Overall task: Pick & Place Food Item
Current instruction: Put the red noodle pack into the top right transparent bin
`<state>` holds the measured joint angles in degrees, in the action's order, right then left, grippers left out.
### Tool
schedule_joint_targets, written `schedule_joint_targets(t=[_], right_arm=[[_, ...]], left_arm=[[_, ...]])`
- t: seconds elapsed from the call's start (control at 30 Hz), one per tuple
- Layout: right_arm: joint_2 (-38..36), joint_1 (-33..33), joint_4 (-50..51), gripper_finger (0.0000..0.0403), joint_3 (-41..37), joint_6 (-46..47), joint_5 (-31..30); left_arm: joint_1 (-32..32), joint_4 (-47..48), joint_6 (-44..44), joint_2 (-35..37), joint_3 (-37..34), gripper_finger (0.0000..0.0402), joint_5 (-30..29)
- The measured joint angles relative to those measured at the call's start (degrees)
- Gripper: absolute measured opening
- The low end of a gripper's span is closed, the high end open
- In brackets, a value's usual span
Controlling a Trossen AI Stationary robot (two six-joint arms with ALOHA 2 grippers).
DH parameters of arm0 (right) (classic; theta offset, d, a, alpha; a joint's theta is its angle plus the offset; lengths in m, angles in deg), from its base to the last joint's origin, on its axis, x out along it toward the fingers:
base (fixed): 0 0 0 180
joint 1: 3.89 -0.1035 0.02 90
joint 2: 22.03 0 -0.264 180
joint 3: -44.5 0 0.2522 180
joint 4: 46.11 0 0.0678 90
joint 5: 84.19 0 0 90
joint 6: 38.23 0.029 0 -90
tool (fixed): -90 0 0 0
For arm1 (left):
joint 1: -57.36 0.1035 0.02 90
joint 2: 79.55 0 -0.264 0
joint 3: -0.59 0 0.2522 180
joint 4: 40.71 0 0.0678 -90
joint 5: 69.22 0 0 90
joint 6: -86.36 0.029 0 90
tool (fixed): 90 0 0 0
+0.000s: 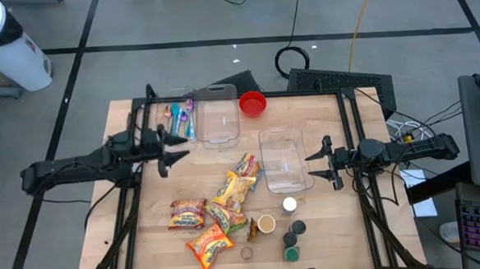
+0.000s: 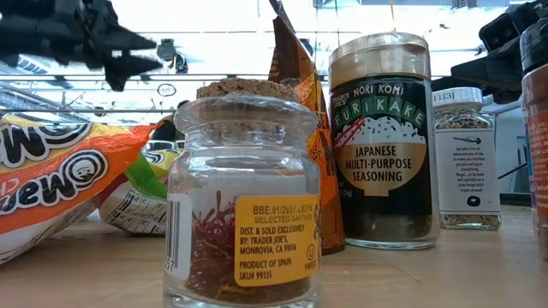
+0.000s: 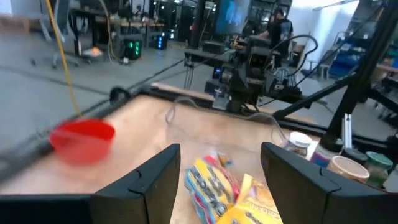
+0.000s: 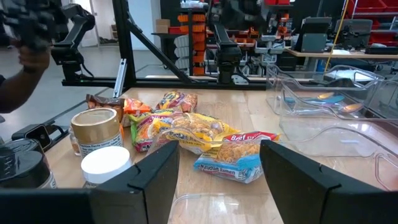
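Several snack packets [image 1: 231, 193] lie in a loose heap on the wooden table's middle; they also show in the right wrist view [image 4: 205, 140]. Two clear plastic bins stand near: one at the far middle [image 1: 217, 113], one at the right [image 1: 285, 158]. My left gripper [image 1: 175, 146] is open and empty, raised above the table left of the heap. My right gripper [image 1: 320, 165] is open and empty at the right bin's right side.
A red bowl [image 1: 252, 103] sits at the far edge. Coloured cutlery [image 1: 181, 114] lies left of the far bin. Spice jars [image 1: 292, 231] stand near the front edge, among them a cork-lidded saffron jar [image 2: 244, 205] and a seasoning jar [image 2: 383, 141].
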<state>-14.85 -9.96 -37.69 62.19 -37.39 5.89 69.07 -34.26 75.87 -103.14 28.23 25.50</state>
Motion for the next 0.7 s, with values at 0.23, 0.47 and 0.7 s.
schedule_joint_targets(t=[0.23,0.47,0.7], right_arm=[[0.0,0.0,0.0,0.0215,0.0,0.0,0.0],[0.0,0.0,0.0,0.0219,0.0,0.0,0.0],[0.0,0.0,0.0,0.0215,0.0,0.0,0.0]], left_arm=[[-1.2,-4.0,-10.4,-4.2,-3.6,0.0230,10.7],[-14.1,9.0,-7.6,-9.9,4.9,0.0230,9.7],[-31.3,28.6,-7.9,-22.0,13.7,0.0230,-9.3]])
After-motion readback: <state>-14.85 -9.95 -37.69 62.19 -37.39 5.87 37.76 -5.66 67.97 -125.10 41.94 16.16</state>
